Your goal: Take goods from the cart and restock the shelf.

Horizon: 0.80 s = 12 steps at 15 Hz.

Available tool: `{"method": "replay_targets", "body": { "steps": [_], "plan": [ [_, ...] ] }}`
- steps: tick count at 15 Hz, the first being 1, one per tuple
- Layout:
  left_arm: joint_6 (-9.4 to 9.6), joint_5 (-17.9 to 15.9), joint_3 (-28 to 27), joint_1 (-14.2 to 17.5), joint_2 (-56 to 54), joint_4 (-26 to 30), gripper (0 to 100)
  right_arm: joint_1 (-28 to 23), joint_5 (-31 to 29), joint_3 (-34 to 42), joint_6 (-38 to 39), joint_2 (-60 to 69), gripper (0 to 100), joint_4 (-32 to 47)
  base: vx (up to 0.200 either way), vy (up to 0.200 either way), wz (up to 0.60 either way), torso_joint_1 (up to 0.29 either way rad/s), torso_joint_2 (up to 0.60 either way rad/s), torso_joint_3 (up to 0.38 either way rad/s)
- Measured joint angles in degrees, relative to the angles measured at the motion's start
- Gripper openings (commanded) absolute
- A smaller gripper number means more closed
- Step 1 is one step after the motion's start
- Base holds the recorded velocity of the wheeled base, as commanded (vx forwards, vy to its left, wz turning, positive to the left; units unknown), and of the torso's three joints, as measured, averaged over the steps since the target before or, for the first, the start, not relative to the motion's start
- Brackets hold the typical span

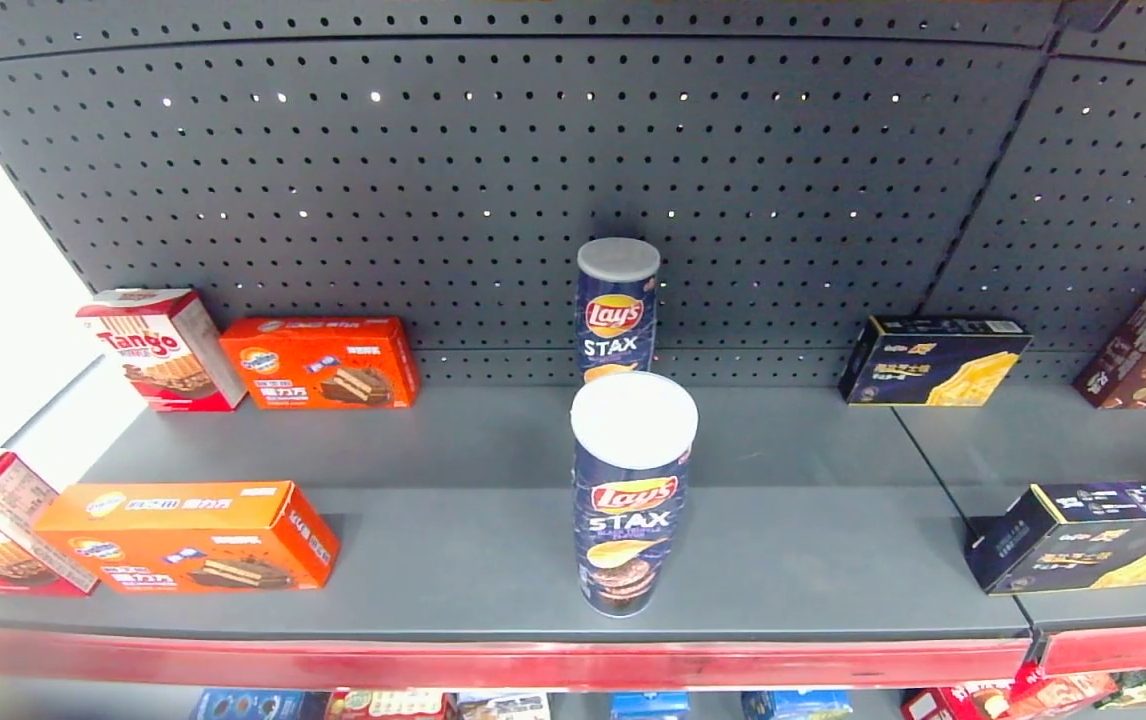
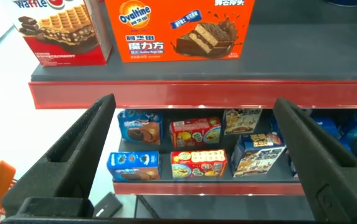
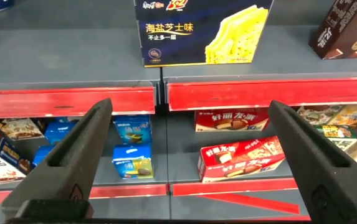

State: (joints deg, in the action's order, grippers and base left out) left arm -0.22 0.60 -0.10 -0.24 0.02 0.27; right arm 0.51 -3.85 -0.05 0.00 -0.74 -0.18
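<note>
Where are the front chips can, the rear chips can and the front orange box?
front chips can [image 1: 630,520], head view, on its dark label side.
rear chips can [image 1: 617,320], head view, on its label.
front orange box [image 1: 201,555], head view, on its front face.

Bright, even light; blown-out glare left

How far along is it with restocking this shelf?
Looks done: the front can and rear can stand upright in the middle of the shelf, with orange boxes to the left and dark boxes to the right. In hand: nothing; the left claw and right claw are both open and empty. Left: probably plenty, since wide bare stretches remain between the goods.
</note>
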Motion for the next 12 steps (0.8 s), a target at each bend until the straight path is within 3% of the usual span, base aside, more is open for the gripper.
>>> {"method": "replay_targets", "body": {
  "steps": [12],
  "plan": [
    [-0.02,0.0,0.0,0.0,0.0,0.0,100,0.0,0.0,0.0,0.1,0.0,100,-0.1,-0.017,0.000,0.00,0.001,0.00,0.000]
  ]
}}
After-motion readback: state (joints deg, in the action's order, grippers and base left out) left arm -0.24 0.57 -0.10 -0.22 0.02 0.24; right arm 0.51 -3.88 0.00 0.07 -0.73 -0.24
